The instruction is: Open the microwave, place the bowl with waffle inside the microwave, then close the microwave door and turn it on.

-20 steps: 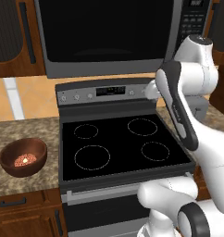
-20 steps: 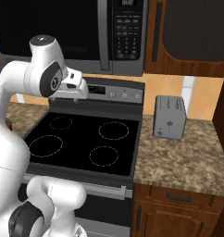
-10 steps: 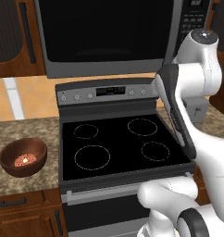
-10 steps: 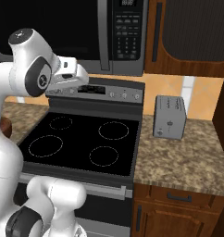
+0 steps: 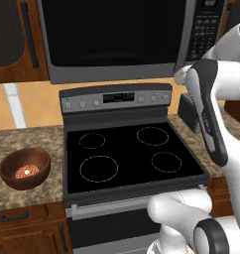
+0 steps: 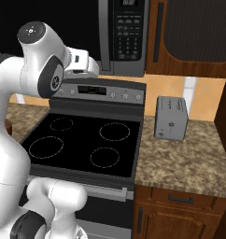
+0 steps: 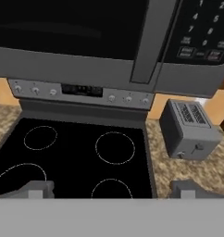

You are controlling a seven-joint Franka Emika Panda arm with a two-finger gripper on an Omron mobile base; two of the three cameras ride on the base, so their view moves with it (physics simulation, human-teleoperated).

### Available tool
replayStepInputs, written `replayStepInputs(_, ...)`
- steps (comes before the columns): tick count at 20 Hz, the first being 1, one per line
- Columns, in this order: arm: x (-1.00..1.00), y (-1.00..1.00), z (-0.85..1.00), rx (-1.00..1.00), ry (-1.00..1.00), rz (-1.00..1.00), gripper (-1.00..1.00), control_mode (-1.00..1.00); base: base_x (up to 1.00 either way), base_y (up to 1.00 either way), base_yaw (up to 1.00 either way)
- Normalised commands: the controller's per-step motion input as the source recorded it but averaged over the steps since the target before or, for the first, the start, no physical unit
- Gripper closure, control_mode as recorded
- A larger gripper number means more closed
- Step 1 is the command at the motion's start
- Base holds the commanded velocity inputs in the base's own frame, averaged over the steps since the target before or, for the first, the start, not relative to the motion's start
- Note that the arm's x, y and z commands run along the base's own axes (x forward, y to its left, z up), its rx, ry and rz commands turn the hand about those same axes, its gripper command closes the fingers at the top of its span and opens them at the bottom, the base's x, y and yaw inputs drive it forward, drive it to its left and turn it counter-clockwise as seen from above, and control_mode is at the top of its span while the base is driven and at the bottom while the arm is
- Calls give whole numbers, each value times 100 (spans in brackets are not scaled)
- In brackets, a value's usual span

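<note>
The microwave (image 5: pixel 117 39) hung shut above the stove (image 5: pixel 129 158), its door (image 7: pixel 67 32) flush and the upright handle (image 7: pixel 150 41) just left of the keypad (image 6: pixel 129 32). My arm (image 5: pixel 211 109) stood raised at the stove's right side, below the keypad. The toaster (image 6: pixel 171 118) sat on the counter (image 6: pixel 194 158) to the right. The bowl (image 5: pixel 24 168) rested on the left counter, well apart from me, with the waffle (image 5: pixel 27 171) lying inside it. My pincer (image 7: pixel 111 190) was spread wide and held nothing. I judged the risk was in reaching for the handle: coming in too far right, a finger could press the keypad instead, or slip off the narrow handle.
</note>
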Motion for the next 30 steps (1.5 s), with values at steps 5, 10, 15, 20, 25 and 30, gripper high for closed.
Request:
replayStepInputs(5, 8, -1, 46, 8, -3, -1, -100, -100, 0, 0, 0)
replayStepInputs(10, 38, -8, 3, 5, -11, -1, -100, -100, 0, 0, 0)
replayStepInputs(15, 47, -20, 0, 5, -10, 0, -100, -100, 0, 0, 0)
replayStepInputs(20, 51, -21, 0, 3, -6, 0, -100, -100, 0, 0, 0)
replayStepInputs(25, 53, -16, 0, 0, -2, -1, -100, -100, 0, 0, 0)
replayStepInputs(30, 59, -11, 0, 0, 0, 0, -100, -100, 0, 0, 0)
